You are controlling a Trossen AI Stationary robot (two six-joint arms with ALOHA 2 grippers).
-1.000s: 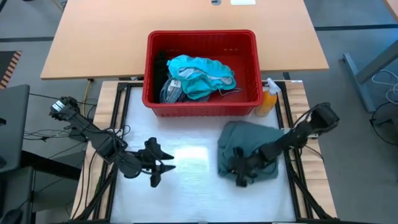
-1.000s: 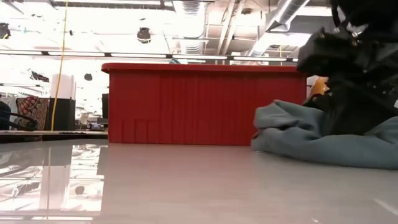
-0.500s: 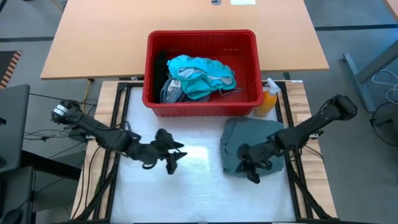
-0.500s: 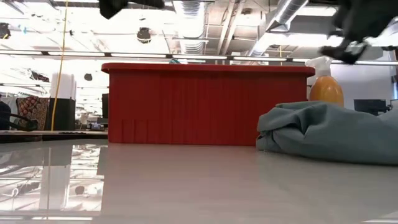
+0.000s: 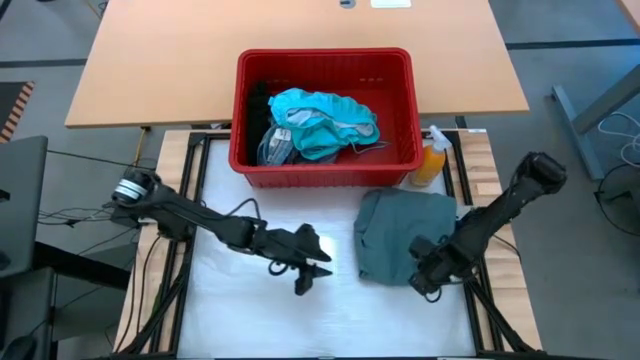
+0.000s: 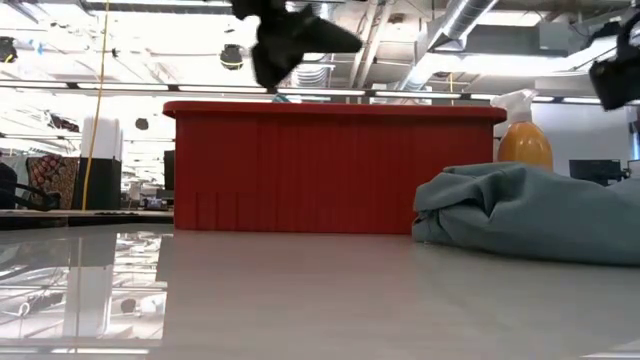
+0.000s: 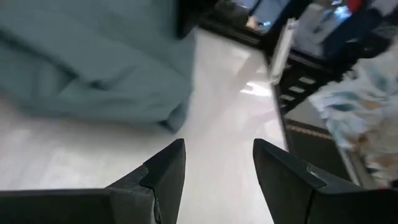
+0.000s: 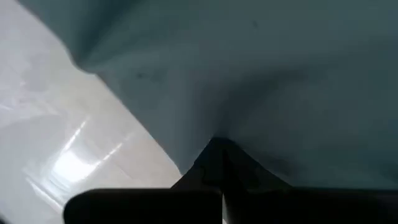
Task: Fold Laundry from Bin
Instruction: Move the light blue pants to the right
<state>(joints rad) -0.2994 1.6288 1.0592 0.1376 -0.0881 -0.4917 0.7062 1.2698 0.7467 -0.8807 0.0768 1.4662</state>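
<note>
Laundry item, grey-green garment [image 5: 400,235]: soft, limp, light; your shut right gripper [image 5: 428,277] overhangs its near edge, open left gripper [image 5: 308,272] beside it — pinch corners.

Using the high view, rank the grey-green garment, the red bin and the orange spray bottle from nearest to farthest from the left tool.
From the left tool, open above the white table:
1. Grey-green garment, just to its right.
2. Red bin, beyond it at the table's far edge.
3. Orange spray bottle, far right, beside the bin's corner.
</note>
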